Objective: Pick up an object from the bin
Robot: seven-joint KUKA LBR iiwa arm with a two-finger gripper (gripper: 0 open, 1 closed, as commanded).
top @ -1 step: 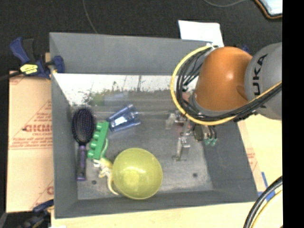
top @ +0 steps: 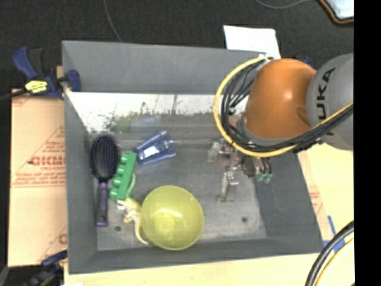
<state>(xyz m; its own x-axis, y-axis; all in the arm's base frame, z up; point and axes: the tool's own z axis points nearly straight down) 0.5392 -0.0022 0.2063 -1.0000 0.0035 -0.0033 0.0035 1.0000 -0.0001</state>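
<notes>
At the front of the grey metal bin [top: 284, 222] sits a yellow-green round plastic bowl [top: 171, 217]. Behind it to the left, what looks like a green plastic block [top: 124, 174] lies beside a purple hairbrush with dark bristles [top: 104, 159]. The gripper [top: 228, 186] hangs over bare floor right of the bowl, apart from it; open or closed, I cannot tell. Farther back lies a translucent blue plastic cup [top: 156, 148].

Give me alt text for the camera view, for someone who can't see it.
The robot's claw hangs over the floor of the grey bin, right of centre. At left lie a purple hairbrush, green block, blue cup and yellow-green bowl.
</notes>
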